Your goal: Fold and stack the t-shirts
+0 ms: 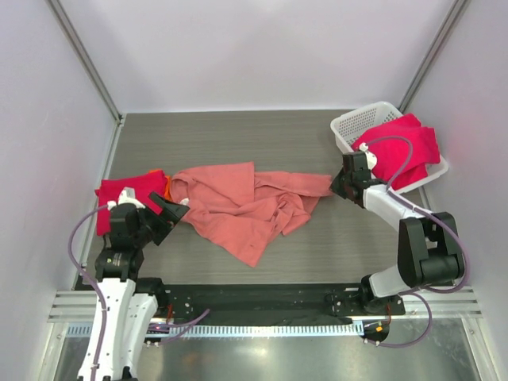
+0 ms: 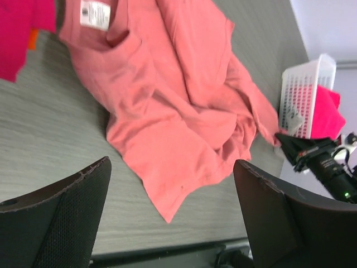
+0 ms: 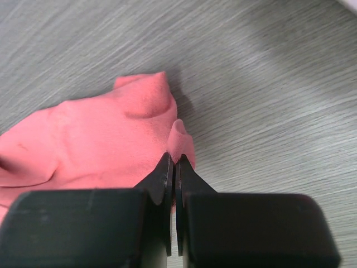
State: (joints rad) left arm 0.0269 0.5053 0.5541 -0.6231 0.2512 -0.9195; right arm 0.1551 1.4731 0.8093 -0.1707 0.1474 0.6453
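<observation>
Lying lengthwise left-to-right, collar leftward, the salmon-pink t-shirt [image 1: 238,208] is pinched by the right gripper [image 3: 173,161]; left gripper [image 1: 164,216] gapes wide.

**Top view.** Fixed, high above and behind both arms, facing down and forward. Far off. It takes in the whole table [image 1: 238,135], the left claw [image 1: 163,210], the right claw [image 1: 337,186], the pink shirt [image 1: 238,210] between the claws, and the basket [image 1: 361,119] just behind the right claw.

**Left wrist view.** Mounted behind the left claw [image 2: 172,164], looking out between its fingers and slanting down over the table. Middling distance. The pink shirt [image 2: 167,111] lies ahead of the claw. The basket [image 2: 298,89] and right claw [image 2: 284,139] are far ahead.

**Right wrist view.** Mounted behind the right claw [image 3: 174,162], looking along its fingers. Very near. It shows only a corner of the pink shirt [image 3: 100,139] at the fingertips.

**Shared.** All three show the shirt. The top and left wrist views also share the basket and right claw.
</observation>
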